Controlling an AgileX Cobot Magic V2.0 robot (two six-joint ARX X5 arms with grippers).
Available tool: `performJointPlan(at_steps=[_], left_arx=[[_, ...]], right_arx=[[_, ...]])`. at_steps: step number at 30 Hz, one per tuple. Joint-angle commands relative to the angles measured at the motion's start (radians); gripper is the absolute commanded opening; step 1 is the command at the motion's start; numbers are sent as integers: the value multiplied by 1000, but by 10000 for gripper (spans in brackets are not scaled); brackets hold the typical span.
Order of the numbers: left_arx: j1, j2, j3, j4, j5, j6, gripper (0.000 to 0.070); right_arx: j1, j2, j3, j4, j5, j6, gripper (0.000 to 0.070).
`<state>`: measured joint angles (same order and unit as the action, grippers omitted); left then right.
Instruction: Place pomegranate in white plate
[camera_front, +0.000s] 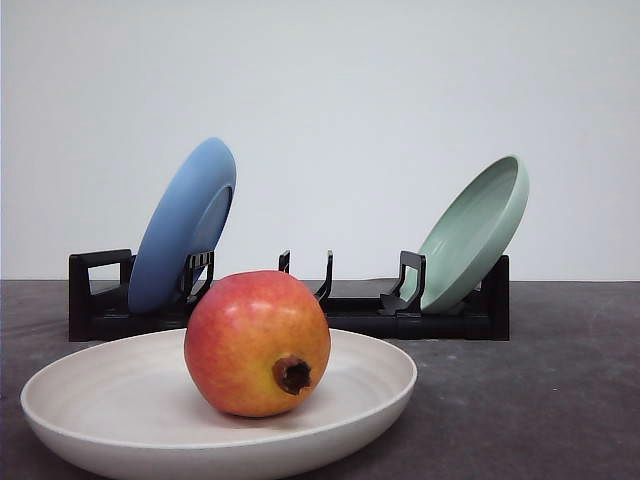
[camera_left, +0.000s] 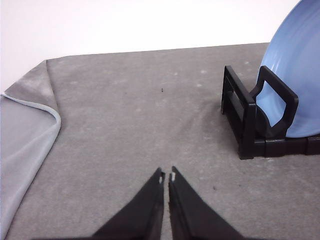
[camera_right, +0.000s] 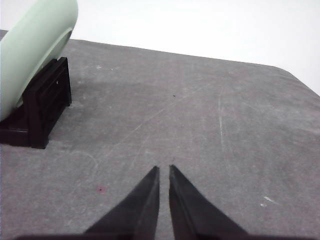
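The round red-orange pomegranate (camera_front: 257, 343) was seated inside the shallow off-white matte plate (camera_front: 70, 395), task judged done, so left gripper (camera_left: 166, 175) and right gripper (camera_right: 163, 167) were closed empty.

Bare grey mat (camera_front: 560, 400) lies open on either side of the black rack (camera_front: 290, 310) behind the white plate (camera_front: 120, 400).

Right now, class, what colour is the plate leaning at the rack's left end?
Blue, a plain matte blue with no pattern; the front view shows it best.

Red-orange pomegranate (camera_front: 257, 343), cream white plate (camera_front: 90, 400), blue plate (camera_front: 182, 225), pale green plate (camera_front: 475, 232), black rack (camera_front: 95, 295).
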<state>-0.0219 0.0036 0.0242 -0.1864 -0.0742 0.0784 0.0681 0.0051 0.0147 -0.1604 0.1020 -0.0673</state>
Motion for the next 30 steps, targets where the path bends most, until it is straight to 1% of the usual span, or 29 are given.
performJointPlan(at_steps=[1,30], left_arx=[[0,-1,-12,0,4,7,0],[0,-1,-12,0,4,7,0]], right_arx=[[0,-2,-5,3,3,4,35],[0,-2,-5,3,4,4,35]])
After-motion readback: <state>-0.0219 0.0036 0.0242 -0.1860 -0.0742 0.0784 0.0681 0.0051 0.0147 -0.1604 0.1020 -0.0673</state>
